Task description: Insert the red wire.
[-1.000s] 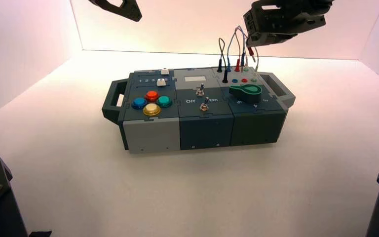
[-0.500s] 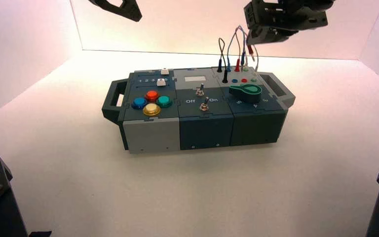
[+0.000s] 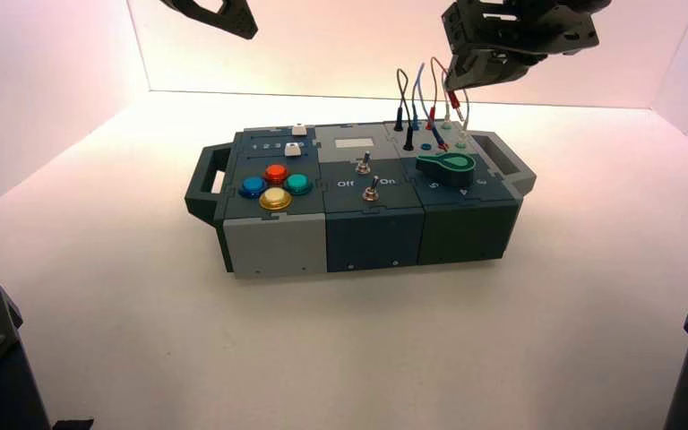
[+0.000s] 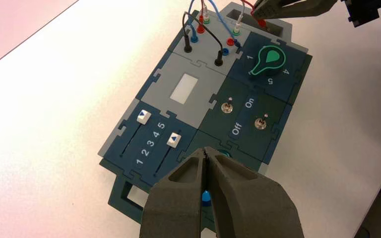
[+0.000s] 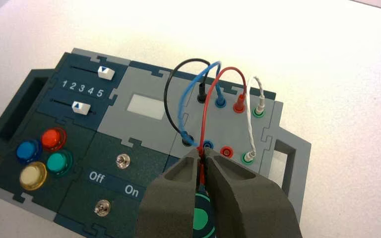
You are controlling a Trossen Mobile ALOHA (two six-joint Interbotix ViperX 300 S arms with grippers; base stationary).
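Note:
The red wire (image 5: 228, 70) loops up from its far plug (image 5: 238, 105), which stands in the far red socket. My right gripper (image 5: 202, 151) is shut on the wire's other red plug and holds it above the box's socket panel, over the near row. The near red socket (image 5: 226, 150) is empty. In the high view the right gripper (image 3: 457, 82) hangs above the box's right rear with the red plug (image 3: 454, 97) below its tips. My left gripper (image 4: 206, 151) is shut and empty, high above the box's left end (image 3: 224, 13).
A black lead (image 5: 167, 94) and a white lead (image 5: 249, 124) are plugged in at both ends. The blue lead (image 5: 188, 96) has its near end low by the blue socket (image 5: 208, 144). A green knob (image 3: 448, 166), two toggle switches (image 3: 365, 164), sliders and coloured buttons (image 3: 275, 185) fill the box.
The blue lead's loose plug, which hung up beside the red plug, has dropped low to the near sockets. The right gripper with the red plug has shifted slightly.

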